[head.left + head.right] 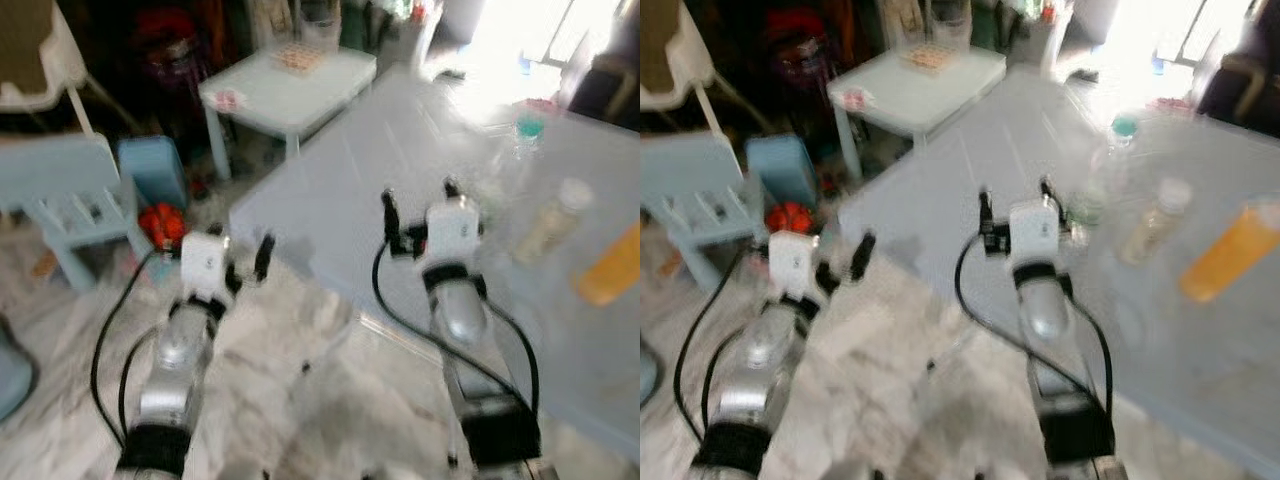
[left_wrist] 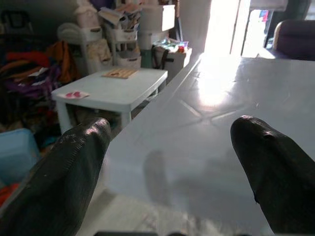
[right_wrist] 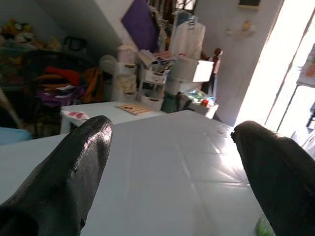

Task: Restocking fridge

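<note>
The bottles stand on the big pale table (image 1: 400, 180), over on the right side. There is an orange bottle (image 1: 610, 265) standing upright at the far right, a pale bottle with a white cap (image 1: 550, 222) just left of it, and a clear bottle with a green cap (image 1: 522, 140) farther back. The head views are blurry, so small details are hard to see.

The right gripper (image 1: 418, 212) is held over the table, with its two black fingers (image 3: 69, 167) wide apart and nothing between them. It is near the bottles but not touching them. The left gripper (image 1: 240, 258) hangs just off the near left edge of the table, over the floor. Its fingers (image 2: 59, 182) are also spread wide and hold nothing.

The bottles look like smooth plastic, so they are probably slippery and a bit squashy. Full ones would feel heavy for their size. The best place to grab is likely around the middle of the body, not the cap. The tall thin ones could tip over if bumped.

A small white table (image 1: 290, 85) stands far back on the left.
</note>
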`<state>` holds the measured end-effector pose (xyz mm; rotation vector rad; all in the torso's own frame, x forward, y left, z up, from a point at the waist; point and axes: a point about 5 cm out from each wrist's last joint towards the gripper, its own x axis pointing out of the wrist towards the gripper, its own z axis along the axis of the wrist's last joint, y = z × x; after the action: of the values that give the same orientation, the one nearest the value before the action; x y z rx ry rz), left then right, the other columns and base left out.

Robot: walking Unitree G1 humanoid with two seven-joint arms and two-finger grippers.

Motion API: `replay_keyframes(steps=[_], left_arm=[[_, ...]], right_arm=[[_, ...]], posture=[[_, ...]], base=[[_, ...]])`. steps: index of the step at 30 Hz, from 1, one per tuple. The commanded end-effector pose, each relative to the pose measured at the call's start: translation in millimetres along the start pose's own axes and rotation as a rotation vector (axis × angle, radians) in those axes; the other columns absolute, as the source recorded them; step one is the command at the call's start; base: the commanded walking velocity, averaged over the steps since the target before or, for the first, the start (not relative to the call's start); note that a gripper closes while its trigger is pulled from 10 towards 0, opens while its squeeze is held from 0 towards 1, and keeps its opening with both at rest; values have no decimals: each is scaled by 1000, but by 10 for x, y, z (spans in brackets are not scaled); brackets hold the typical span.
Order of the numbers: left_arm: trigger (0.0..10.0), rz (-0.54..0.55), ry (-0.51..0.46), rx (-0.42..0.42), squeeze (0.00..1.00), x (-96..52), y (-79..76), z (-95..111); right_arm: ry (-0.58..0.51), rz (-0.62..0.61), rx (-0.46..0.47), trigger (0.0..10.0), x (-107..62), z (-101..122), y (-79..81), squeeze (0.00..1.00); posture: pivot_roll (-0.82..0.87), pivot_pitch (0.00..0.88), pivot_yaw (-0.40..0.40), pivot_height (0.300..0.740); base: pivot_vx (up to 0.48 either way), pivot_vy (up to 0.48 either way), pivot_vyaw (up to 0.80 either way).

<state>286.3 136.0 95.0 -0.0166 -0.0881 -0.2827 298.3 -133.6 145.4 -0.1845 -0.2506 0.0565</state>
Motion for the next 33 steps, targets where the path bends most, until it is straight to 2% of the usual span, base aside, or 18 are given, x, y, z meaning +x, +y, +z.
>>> replay_keyframes(steps=[1, 5, 9, 26, 33], left_arm=[[10000, -20, -16, -9, 0, 16, -58, 31], [10000, -14, -15, -7, 0, 14, -42, 26], [10000, -16, -20, -10, 0, 27, -43, 39], [10000, -18, -21, -23, 0, 29, -62, 37], [10000, -25, -15, -25, 0, 28, -85, 17]], right_arm=[[-5, -18, -13, 10000, -9, 10, -69, 0], [-3, 6, -5, 10000, -42, 2, 2, 0], [-17, 25, -19, 10000, -81, 21, 39, 0], [-82, 41, -81, 10000, -126, 129, 27, 0], [-152, 11, -24, 10000, 79, 369, -32, 0]], posture=[[59, 14, -7, 740], [59, 12, -5, 740], [57, 13, -3, 740], [49, 21, 0, 740], [43, 26, 3, 740]], base=[[0, 0, 0], [0, 0, -216], [0, 0, -800], [0, 0, -800], [0, 0, -99]])
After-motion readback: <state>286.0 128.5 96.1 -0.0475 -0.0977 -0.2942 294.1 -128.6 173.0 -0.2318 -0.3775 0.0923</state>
